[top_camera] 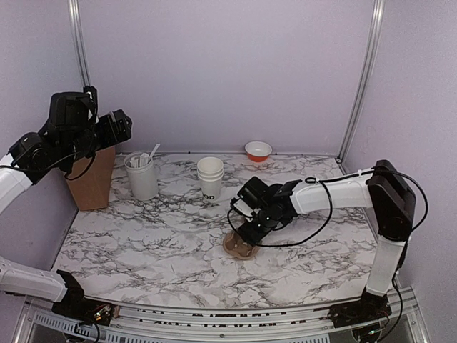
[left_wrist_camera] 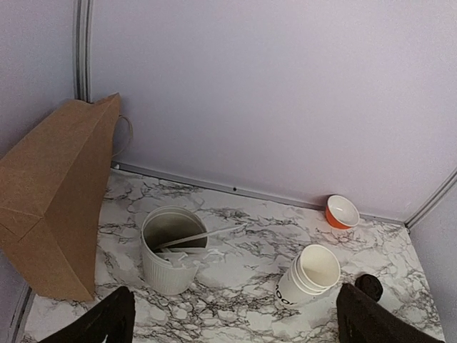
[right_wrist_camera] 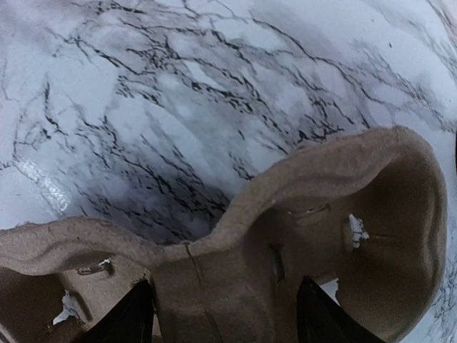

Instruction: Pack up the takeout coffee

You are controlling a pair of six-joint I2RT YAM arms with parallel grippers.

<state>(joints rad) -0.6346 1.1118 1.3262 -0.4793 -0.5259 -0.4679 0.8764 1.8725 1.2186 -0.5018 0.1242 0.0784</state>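
**Right hand astride the pulp carrier, cups standing behind**

The right hand (top_camera: 251,230) is low over a brown pulp cup carrier (top_camera: 239,247), just below the middle of the top view. In the wrist view its two fingers (right_wrist_camera: 137,319) stand on either side of the carrier's middle ridge at the bottom edge. Whether they press the cardboard or only flank it cannot be told. The carrier lies on the marbled tabletop (top_camera: 143,243).

Up and left of it, apart from the hand, stands the stack of white paper cups (top_camera: 210,177), with dark lettering low on the side. Further left is a ribbed grey-white canister (top_camera: 141,179) of utensils, then a brown paper bag (top_camera: 93,182) at the left edge. A small orange-and-white bowl (top_camera: 258,151) sits by the back wall.

The left hand (left_wrist_camera: 235,314), raised at upper left above the bag, is spread wide and holds nothing.
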